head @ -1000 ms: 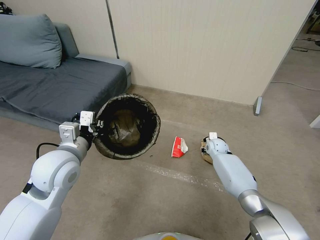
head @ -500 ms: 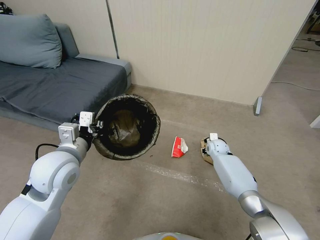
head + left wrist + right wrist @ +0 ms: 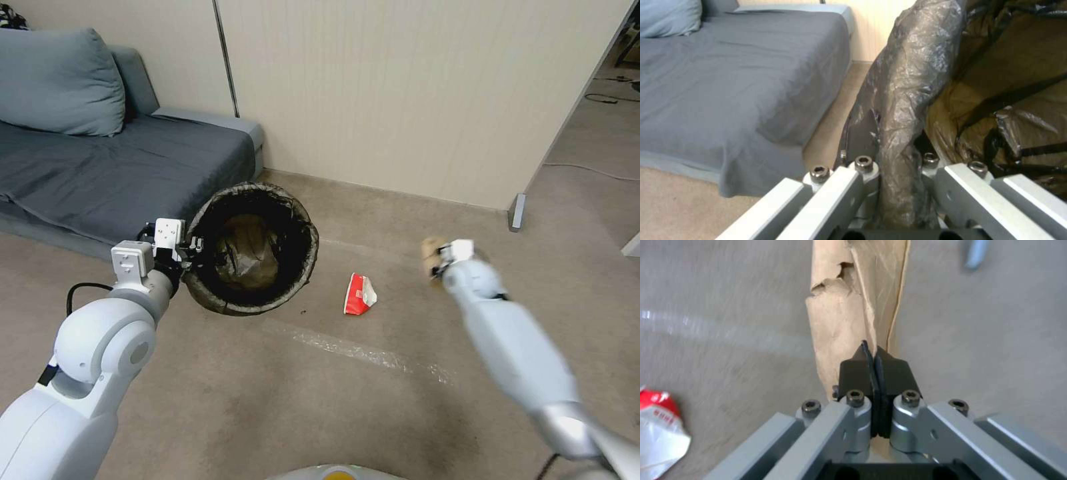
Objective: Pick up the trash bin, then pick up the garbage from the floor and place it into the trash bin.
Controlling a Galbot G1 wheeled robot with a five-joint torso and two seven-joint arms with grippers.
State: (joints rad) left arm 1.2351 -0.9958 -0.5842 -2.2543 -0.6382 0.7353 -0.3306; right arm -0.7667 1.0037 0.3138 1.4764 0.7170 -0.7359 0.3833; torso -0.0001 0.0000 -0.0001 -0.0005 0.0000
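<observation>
The trash bin [image 3: 250, 247], lined with a dark bag, hangs tilted above the floor [image 3: 280, 400] with its mouth facing me. My left gripper [image 3: 190, 248] is shut on its near-left rim; in the left wrist view the bagged rim [image 3: 907, 100] runs between the fingers of the left gripper [image 3: 900, 166]. My right gripper [image 3: 437, 259] is off the floor to the right, shut on a brown paper bag [image 3: 431, 247]. The right wrist view shows the right gripper [image 3: 873, 356] pinching the bag [image 3: 849, 306]. A crushed red-and-white cup [image 3: 359, 294] [image 3: 658, 430] lies on the carpet between bin and right arm.
A grey sofa [image 3: 100, 167] with a cushion [image 3: 60, 80] stands close to the bin on the left. A beige wall panel [image 3: 400, 93] closes the back, with its metal foot [image 3: 517, 212] at the right end. A pale tape line [image 3: 360, 350] crosses the carpet.
My right arm has lifted quickly off the floor, up and to the right, carrying the brown paper bag. The left arm and bin have drifted slightly up and left.
</observation>
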